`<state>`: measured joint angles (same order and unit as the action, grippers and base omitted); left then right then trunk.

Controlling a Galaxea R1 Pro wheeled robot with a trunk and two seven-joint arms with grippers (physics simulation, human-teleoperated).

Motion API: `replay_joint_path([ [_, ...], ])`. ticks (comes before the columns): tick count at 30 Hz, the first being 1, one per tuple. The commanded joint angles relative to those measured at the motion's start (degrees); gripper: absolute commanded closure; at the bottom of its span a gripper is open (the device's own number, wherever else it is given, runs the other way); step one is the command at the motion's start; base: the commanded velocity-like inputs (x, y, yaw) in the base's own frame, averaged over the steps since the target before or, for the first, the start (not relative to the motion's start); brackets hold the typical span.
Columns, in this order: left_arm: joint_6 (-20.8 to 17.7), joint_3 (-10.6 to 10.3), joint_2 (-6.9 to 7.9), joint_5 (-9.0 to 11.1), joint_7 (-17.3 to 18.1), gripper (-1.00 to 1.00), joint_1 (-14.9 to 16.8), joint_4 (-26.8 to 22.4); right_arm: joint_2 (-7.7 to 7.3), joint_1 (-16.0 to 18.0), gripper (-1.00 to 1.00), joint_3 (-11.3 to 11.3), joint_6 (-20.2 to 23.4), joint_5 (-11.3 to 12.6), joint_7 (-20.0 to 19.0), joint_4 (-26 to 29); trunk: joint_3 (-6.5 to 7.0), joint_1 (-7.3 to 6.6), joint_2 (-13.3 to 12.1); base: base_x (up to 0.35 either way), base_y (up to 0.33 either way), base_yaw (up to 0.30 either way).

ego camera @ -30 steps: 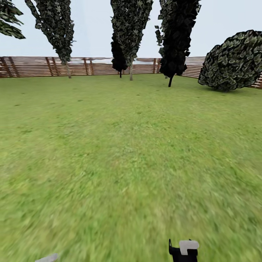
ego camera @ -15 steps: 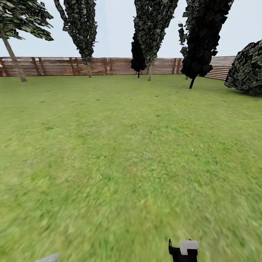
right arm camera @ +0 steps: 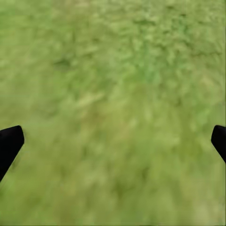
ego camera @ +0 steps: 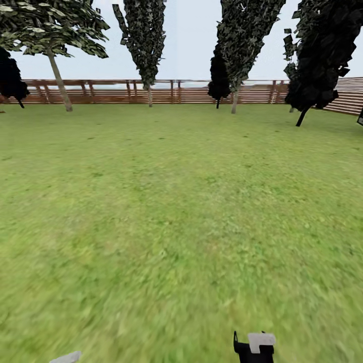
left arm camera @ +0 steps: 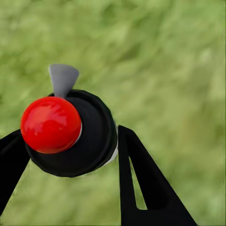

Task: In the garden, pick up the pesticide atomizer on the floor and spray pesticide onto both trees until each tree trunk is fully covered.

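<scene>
Left gripper (left arm camera: 70, 155): pinching the pesticide atomizer (left arm camera: 70, 134), one black finger on each side of the bottle's body; the red top faces the wrist camera.
Right gripper (right arm camera: 113, 141): spread wide, nothing between the tips, only grass beneath.
Where the task's thing is: the atomizer is off the floor (ego camera: 181, 227), held in the left claw over the lawn at the lower left of the head view, where only a pale tip shows.
Trees: a pale-trunked tree (ego camera: 59, 83) leans at the upper left of the frame, well apart from the robot, by the fence (ego camera: 111, 92). Whether it is one of the two to spray I cannot tell.
Risk, slip: the bottle is round and held from the sides, so it may twist or drop if the base jolts.
Risk, wrong target: dark conifers (ego camera: 317, 60) at the upper right and slimmer ones at upper centre could be mistaken for the task's trunks.
Risk, range: spraying from this far would likely miss any trunk.
In the way: open grass lies between robot and fence; no obstacle shows.
</scene>
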<state>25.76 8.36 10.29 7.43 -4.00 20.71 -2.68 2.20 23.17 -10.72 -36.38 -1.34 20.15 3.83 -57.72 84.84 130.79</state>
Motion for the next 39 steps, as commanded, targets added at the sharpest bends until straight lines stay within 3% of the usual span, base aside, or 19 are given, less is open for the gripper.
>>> replay_joint_path([
  [1,0.2,0.1,-0.01,0.3,0.1,1.00,0.0,0.0,0.00,0.0,-1.00,-0.4,0.0,-0.1,0.6,-0.1,-0.05,0.02,0.0,0.290,0.192,0.279],
  [30,0.2,0.1,-0.01,0.3,0.1,1.00,0.0,0.0,0.00,0.0,-1.00,-0.4,0.0,-0.1,0.6,-0.1,-0.05,0.02,0.0,0.288,0.191,0.279],
  [39,0.2,0.1,-0.01,0.3,0.1,1.00,0.0,0.0,0.03,0.0,-1.00,-0.4,0.0,-0.1,0.6,-0.1,-0.05,0.02,0.0,0.135,0.084,0.279],
])
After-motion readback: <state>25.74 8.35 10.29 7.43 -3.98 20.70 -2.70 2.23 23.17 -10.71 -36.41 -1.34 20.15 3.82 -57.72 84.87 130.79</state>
